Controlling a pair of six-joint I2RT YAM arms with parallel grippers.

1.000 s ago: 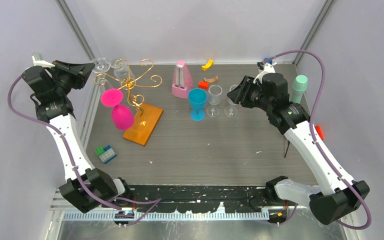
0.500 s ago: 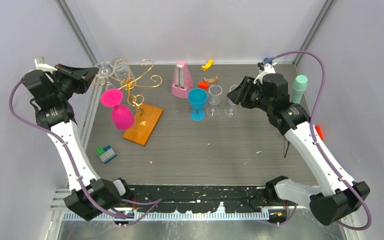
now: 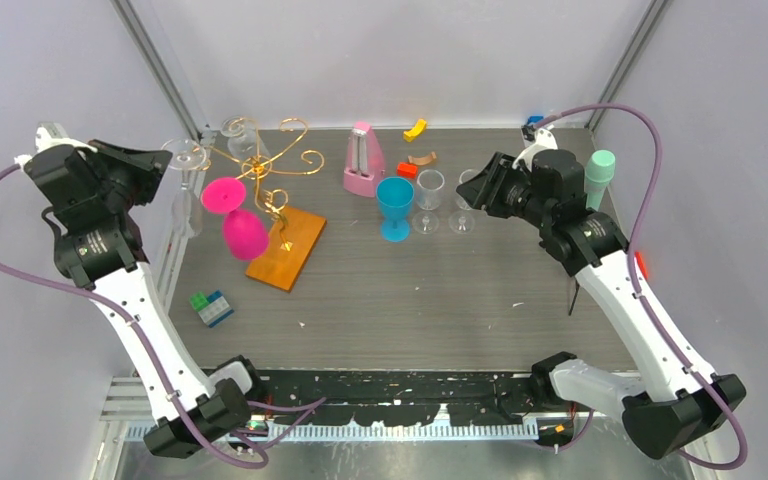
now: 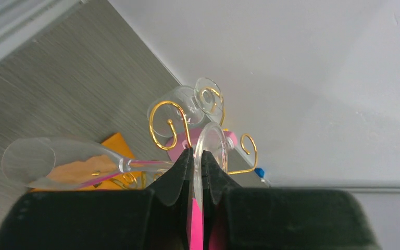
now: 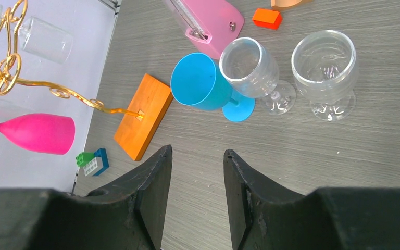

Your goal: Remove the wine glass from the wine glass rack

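A clear wine glass (image 4: 47,164) is held by the left gripper (image 4: 198,156), whose fingers are pinched tight on the edge of the glass's round foot. The stem runs out sideways and the empty bowl is tipped away from the gripper. From above, this glass is seen at the far left edge of the table (image 3: 440,290), just beside the outermost gold curl of the wine glass rack (image 3: 288,250). Whether the foot touches that curl cannot be told. Two other glasses are carried on the rack's wire arms. A pink glass (image 3: 243,232) is hung bowl-down above the orange base, and a second clear glass (image 3: 241,132) is hung at the far side. Nothing is seen inside either bowl. The right gripper (image 5: 197,151) is held with its jaws partly apart and nothing between them, above the table near three upright vessels. These are a blue cup (image 5: 200,83) and two clear stemmed glasses (image 5: 250,65) (image 5: 324,62), set side by side, with all three bowls seen to be empty. A pink metronome (image 3: 363,160) is stood behind the blue cup.
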